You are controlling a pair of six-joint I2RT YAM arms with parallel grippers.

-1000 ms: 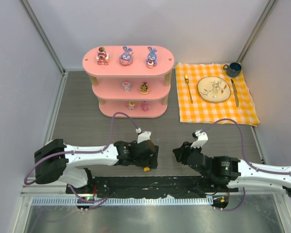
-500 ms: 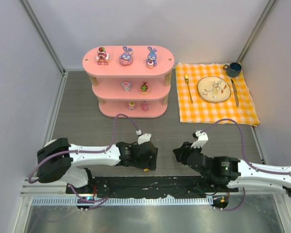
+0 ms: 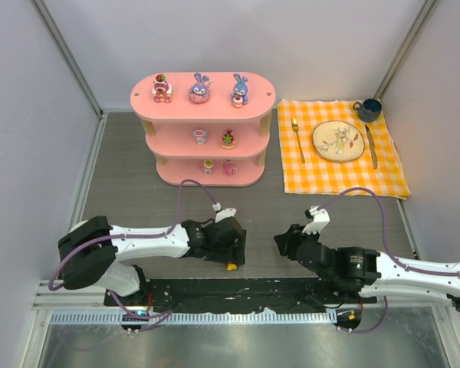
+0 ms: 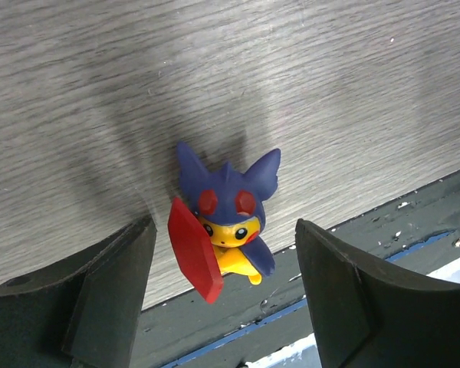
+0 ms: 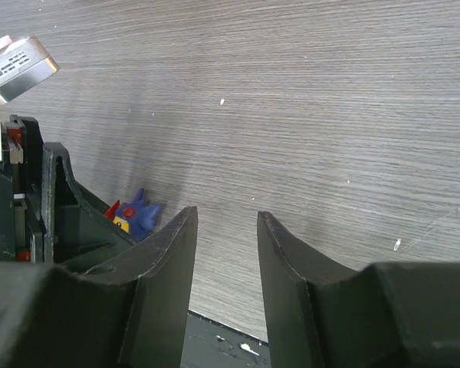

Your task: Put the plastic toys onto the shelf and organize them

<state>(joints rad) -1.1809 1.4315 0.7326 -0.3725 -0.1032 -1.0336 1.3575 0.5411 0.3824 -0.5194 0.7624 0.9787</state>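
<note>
Left claw [image 4: 222,230] stood wide astride a yellow-faced toy [image 4: 228,192] wearing a purple eared hood, red slab at its side.

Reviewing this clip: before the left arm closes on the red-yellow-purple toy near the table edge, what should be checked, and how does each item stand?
1. Red-yellow-purple toy centred in left gripper: ok, between the open jaws.
2. Jaws clear of toy: ok, gaps both sides.
3. Toy's footing: not ok, it sits at the near edge of the table; a nudge might tip it off.
4. Room on shelf: ok, middle and bottom tiers show bare space.
5. Right gripper out of the way: ok, open, empty, off to the side.
</note>
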